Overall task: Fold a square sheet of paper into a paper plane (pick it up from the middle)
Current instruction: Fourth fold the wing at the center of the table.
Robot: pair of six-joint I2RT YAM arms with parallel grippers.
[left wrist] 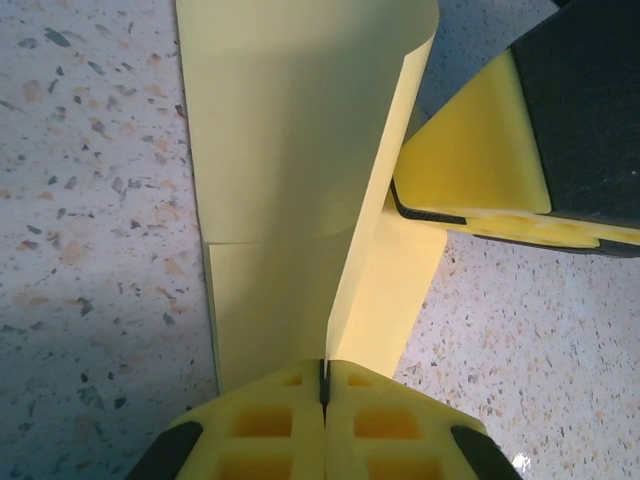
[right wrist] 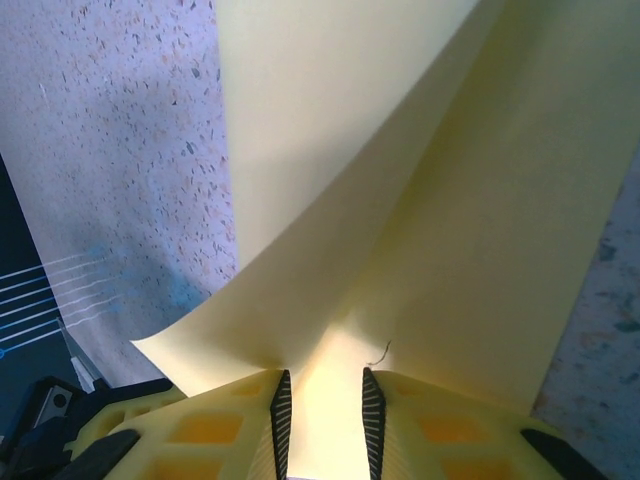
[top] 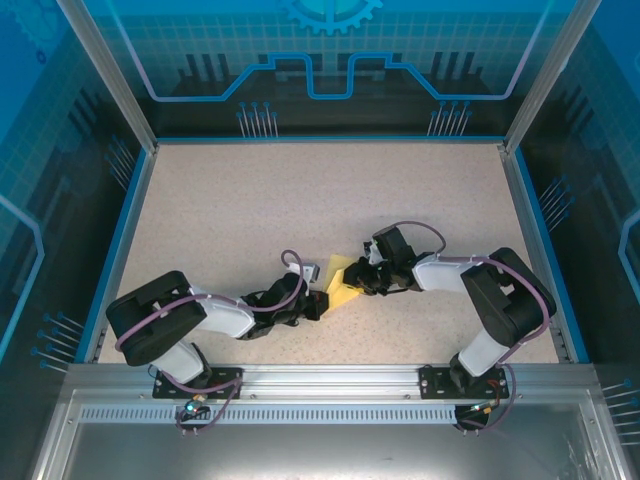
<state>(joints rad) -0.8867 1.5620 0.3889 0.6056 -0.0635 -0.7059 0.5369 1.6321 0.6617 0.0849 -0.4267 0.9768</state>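
The pale-yellow sheet of paper (top: pixel 343 288) is a bit below the middle of the overhead frame, partly folded, down on the speckled counter (top: pixel 300 200). The left claw (left wrist: pixel 323 385) is pressed together, pinching the sheet's near edge right at a crease. The right claw (right wrist: pixel 323 405) has its pads slightly apart with a fold of paper between them. Can't tell if it's actually gripping.

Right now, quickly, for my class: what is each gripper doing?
Left gripper: closed on the yellow paper.
Right gripper: open, yellow paper between its jaws.
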